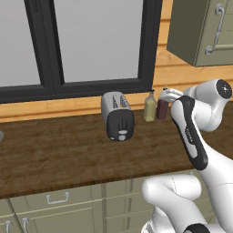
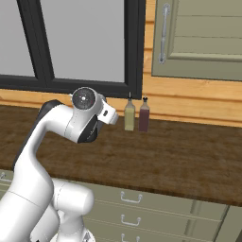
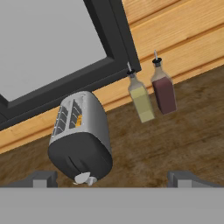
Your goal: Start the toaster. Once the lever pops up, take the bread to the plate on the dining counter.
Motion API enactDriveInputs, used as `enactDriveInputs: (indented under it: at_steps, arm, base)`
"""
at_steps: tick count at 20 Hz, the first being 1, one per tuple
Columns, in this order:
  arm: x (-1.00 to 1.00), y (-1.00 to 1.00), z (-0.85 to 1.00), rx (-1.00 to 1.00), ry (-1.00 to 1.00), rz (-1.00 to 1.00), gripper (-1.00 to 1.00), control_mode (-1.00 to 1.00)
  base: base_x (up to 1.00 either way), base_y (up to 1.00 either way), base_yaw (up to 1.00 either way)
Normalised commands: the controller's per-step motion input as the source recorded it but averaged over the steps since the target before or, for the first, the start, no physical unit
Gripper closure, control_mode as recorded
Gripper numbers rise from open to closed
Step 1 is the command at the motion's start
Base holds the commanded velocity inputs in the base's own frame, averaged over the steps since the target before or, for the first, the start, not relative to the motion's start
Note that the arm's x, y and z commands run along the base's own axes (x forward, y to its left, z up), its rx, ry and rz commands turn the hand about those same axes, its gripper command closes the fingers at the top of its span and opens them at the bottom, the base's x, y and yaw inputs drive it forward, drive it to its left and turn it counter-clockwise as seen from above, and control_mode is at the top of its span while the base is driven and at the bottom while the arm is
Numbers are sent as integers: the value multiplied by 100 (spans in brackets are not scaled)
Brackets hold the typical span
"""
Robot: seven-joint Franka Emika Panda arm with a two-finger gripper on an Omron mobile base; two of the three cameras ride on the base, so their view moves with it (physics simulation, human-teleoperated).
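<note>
I am past the first step: the toaster (image 1: 117, 115) is started, and it has not popped up yet. It stands on the dark wood worktop (image 1: 54, 154) under the window (image 1: 91, 41), its black end facing me. In the hand view I see a bit of golden bread (image 3: 79, 120) down in one slot, and the small pale lever (image 3: 82, 177) low on the black end. My gripper (image 3: 112, 179) is wide open and holds nothing. Its two tips sit at the bottom of the hand view, far apart, and the toaster is near the left one, not between them. The hand is up above the worktop, off to the right of the toaster, near two bottles. I think my next move is to hold still and wait for the lever to pop up, then take the bread. An olive bottle (image 1: 149, 108) and a dark red bottle (image 1: 162, 108) stand just beside each other by the wall, right of the toaster, and I must not bump them. Pale green drawers (image 1: 54, 205) are under the worktop, and a cupboard (image 2: 198, 38) hangs up on the right.
</note>
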Motion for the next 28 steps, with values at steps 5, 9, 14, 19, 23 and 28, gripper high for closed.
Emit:
enactDriveInputs:
  at_steps: [5, 9, 14, 19, 23, 28]
  arm:
    - [0, 0, 0, 0, 0, 0, -100, -100]
    - [0, 0, 0, 0, 0, 0, -100, -100]
    - [0, 0, 0, 0, 0, 0, -100, -100]
    - [0, 0, 0, 0, 0, 0, -100, -100]
    - [0, 0, 0, 0, 0, 0, -100, -100]
    - [0, 0, 1, 0, 0, 0, -100, -100]
  base:
    - [0, 0, 0]
    - [0, 0, 0]
    - [0, 0, 0]
    - [0, 0, 0]
    - [0, 0, 0]
    - [0, 0, 0]
